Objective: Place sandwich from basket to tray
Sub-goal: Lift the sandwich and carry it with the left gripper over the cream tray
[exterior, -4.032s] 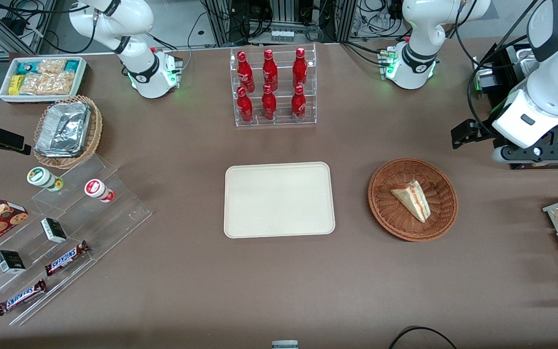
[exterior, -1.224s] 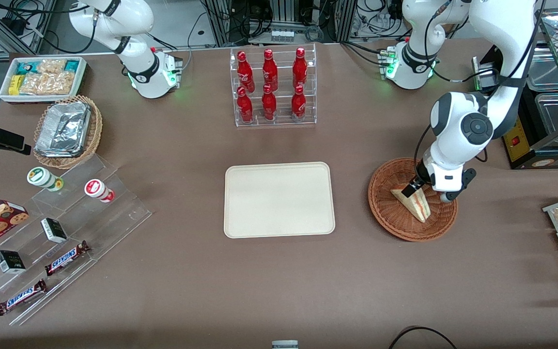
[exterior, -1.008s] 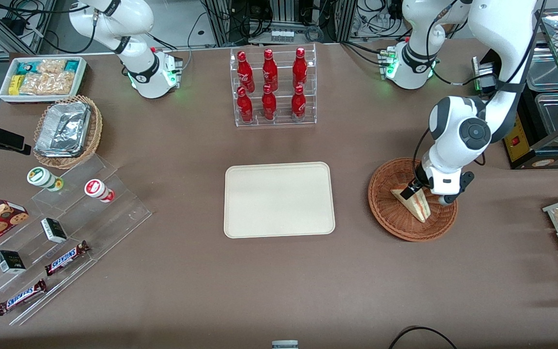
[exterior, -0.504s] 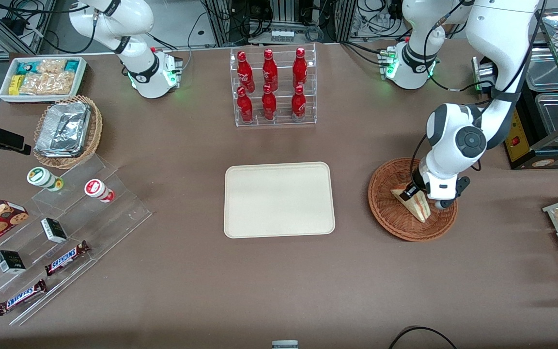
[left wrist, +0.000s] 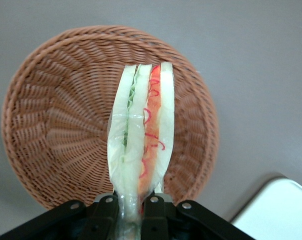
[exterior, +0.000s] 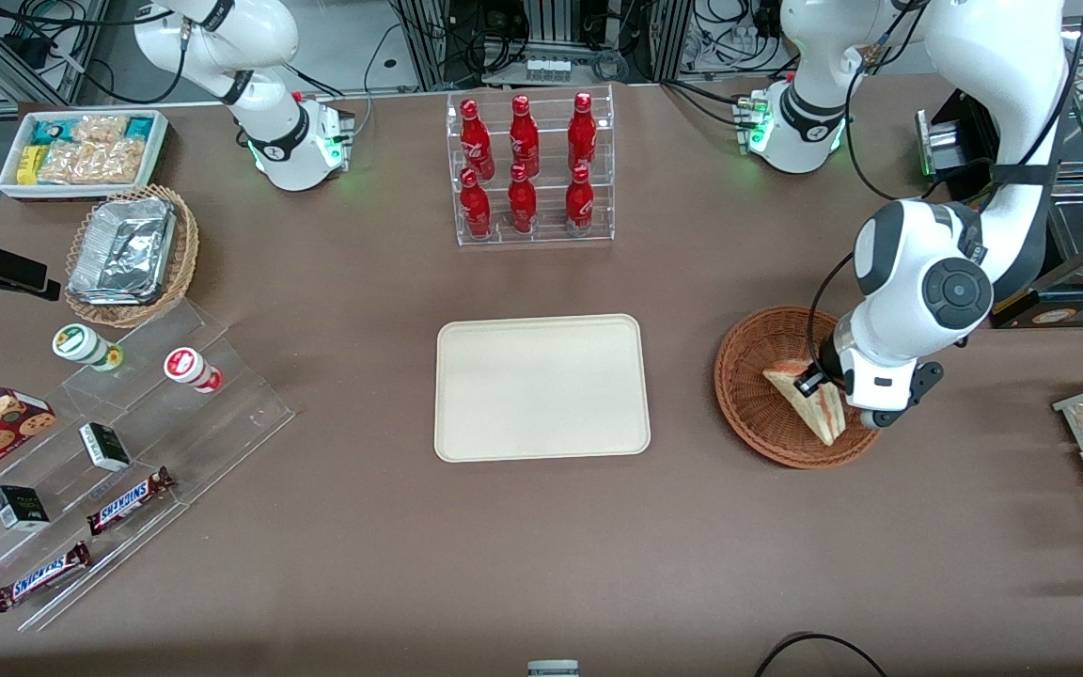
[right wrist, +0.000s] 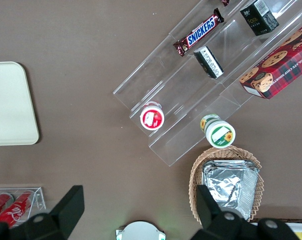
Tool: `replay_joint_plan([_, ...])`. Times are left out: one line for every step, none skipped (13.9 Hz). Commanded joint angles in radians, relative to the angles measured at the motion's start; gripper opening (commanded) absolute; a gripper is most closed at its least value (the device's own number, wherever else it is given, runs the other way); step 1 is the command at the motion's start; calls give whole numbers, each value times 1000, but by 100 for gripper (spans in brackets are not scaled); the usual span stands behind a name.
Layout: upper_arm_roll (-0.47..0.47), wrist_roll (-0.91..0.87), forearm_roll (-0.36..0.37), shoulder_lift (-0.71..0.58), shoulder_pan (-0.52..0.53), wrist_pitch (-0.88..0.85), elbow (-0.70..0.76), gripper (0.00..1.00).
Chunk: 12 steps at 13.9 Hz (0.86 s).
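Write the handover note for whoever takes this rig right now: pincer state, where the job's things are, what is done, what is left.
Pincer: shut on the sandwich, gripping it at one end, over the basket.
Sandwich: held with its filling edge facing the wrist camera; from the front view it appears lifted off the basket's floor.
Tray: on the table beside the basket, toward the parked arm's end, nothing on it.
Done: sandwich grasped.
Left: carry it to the tray, set it down, release.
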Motion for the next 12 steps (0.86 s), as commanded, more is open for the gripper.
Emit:
replay_joint_plan([4,27,12,18,-79,-19,51,0])
replay_joint_plan([2,34,12,42,-110,-22,77,0])
replay_joint_plan([4,30,12,73,-148,-45,107,0])
replay_joint_plan([2,27,10,106,-189,-68,143,0])
replay_joint_plan([2,31,12,137,-225,-70,175,0])
replay_joint_plan([2,28,12,162,-261,-70,204,0])
replay_joint_plan([4,24,10,185,-289,-68,225,0])
replay_joint_plan([4,16,10,214,-330,-65,255,0])
replay_joint_plan([4,-16,5,247,-369,-65,296,0])
replay_joint_plan([4,-54,10,278,-393,-67,334,0])
replay_joint_plan([4,-83,12,304,-422,-68,368,0])
replay_joint_plan([4,-93,15,323,-458,-68,391,0])
